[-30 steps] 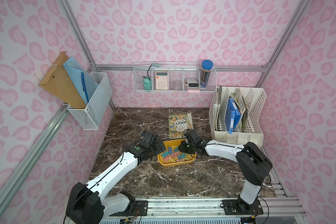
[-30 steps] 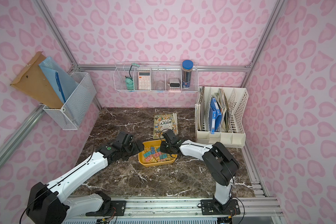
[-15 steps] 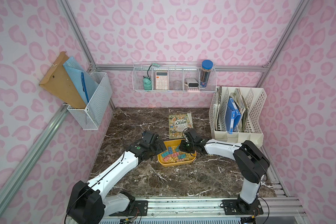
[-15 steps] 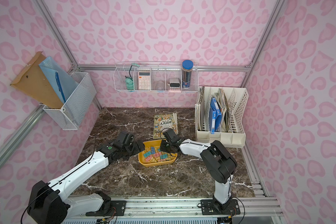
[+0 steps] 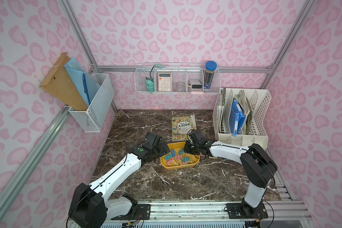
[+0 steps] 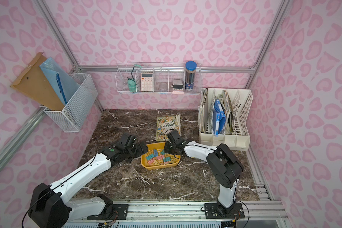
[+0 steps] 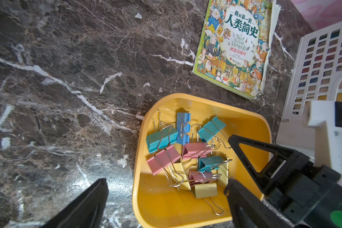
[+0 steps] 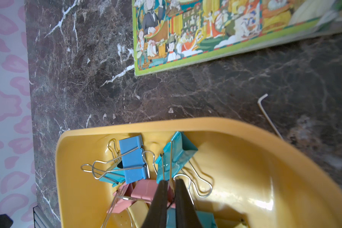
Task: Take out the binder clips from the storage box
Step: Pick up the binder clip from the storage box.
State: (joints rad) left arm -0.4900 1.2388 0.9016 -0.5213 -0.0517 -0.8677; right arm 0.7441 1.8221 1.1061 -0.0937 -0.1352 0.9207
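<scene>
The yellow storage box (image 5: 178, 167) sits mid-table in both top views, its rim (image 6: 158, 167) facing me, with several pastel binder clips (image 5: 177, 158) heaped inside. My right gripper (image 8: 171, 184) reaches into the box from the right and is shut on the thin wire handle of a teal binder clip (image 8: 178, 154). Blue and pink clips lie just beside it. My left gripper (image 7: 166, 189) hangs open at the box's left end. One finger is over the marble and the other over the box floor (image 7: 166, 207), with nothing between them. The right gripper's finger (image 7: 234, 140) meets the teal clip's handle.
A picture book (image 5: 183, 128) lies just behind the box. A white slotted file organizer (image 5: 243, 116) stands at the right rear. Wire baskets hang on the back wall (image 5: 177, 81) and the left wall (image 5: 95, 106). A small bent metal key (image 8: 265, 110) lies on the marble near the box.
The right gripper's fingers have closed onto the teal clip's wire handle inside the box. The left arm and its open gripper have stayed where they were.
</scene>
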